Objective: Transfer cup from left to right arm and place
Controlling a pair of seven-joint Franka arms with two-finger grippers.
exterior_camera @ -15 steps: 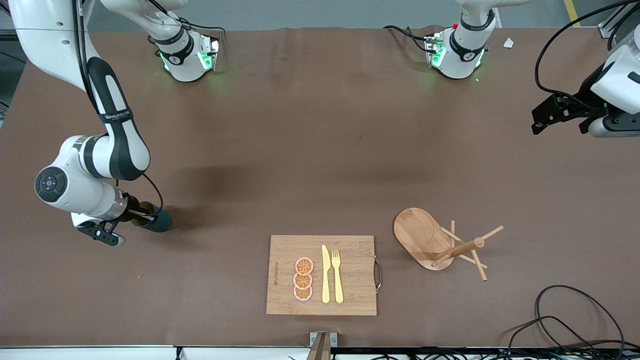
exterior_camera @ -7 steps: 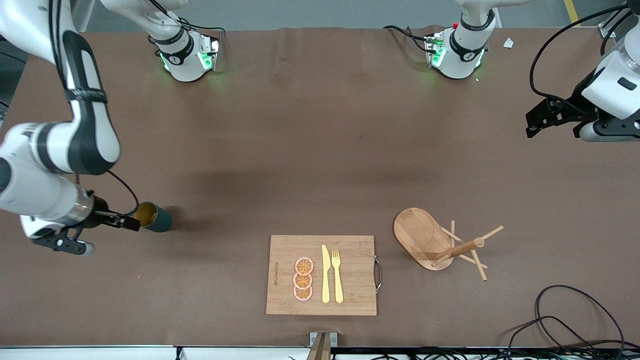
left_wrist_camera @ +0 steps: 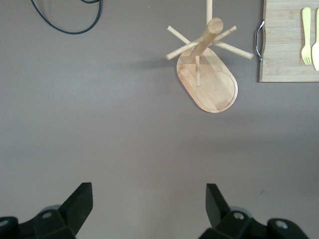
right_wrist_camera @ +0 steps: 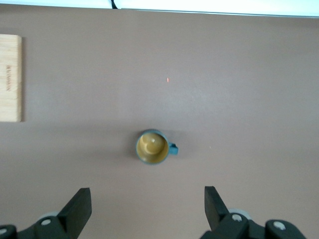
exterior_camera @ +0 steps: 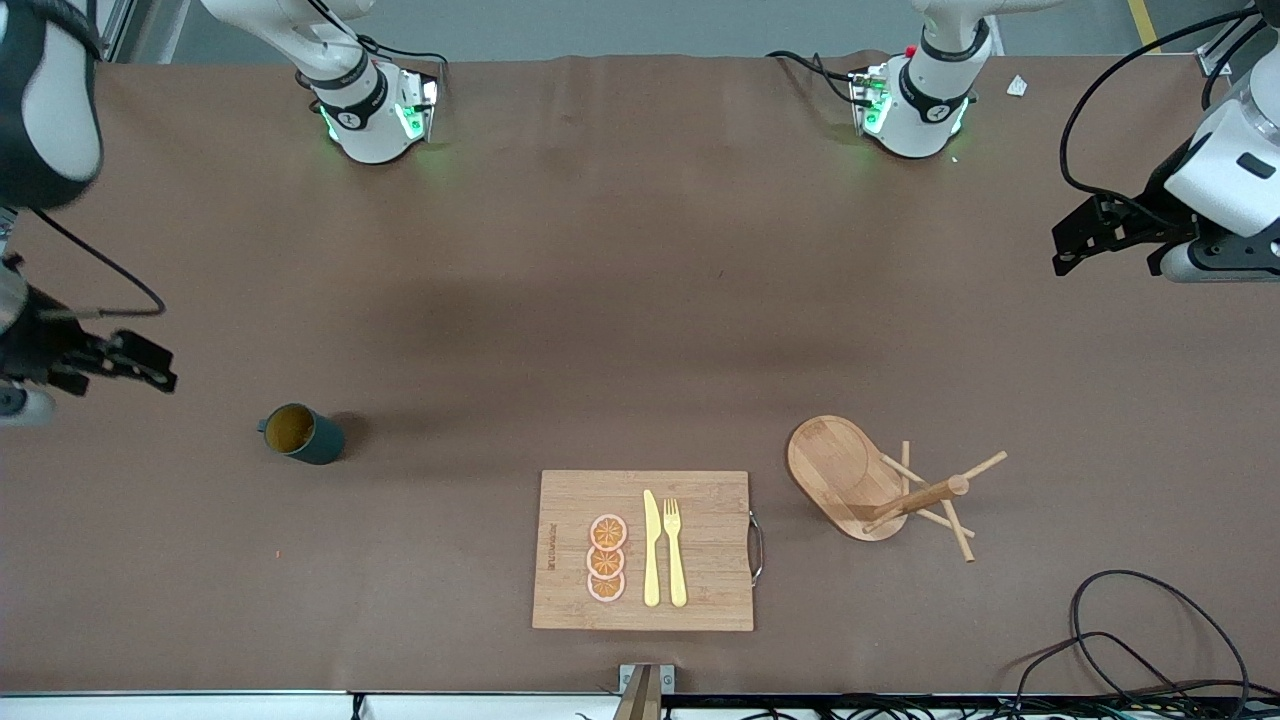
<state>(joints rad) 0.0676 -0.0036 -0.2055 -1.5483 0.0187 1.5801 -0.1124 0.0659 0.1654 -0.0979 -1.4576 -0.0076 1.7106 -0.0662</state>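
A small dark mark is burned into one end of the cutting board (exterior_camera: 643,550), but its letters are too small to read; no other writing can be made out. The cup (exterior_camera: 299,433) stands upright on the brown table (exterior_camera: 600,300) toward the right arm's end, its tan inside facing up and its small handle (right_wrist_camera: 173,149) visible in the front and right wrist views. The right gripper (exterior_camera: 120,362) hangs high over the table at that end, clear of the cup, its jaws wide apart and holding nothing; most of that arm is cut off by the frame. The left gripper (exterior_camera: 1090,232) waits over the left arm's end of the table, jaws likewise spread and empty. On the board lie three orange slices (exterior_camera: 606,558), a yellow knife (exterior_camera: 651,548) and a yellow fork (exterior_camera: 675,550). A wooden mug tree (exterior_camera: 880,488) stands beside the board toward the left arm's end, and a black cable (exterior_camera: 1150,640) trails partly out of view
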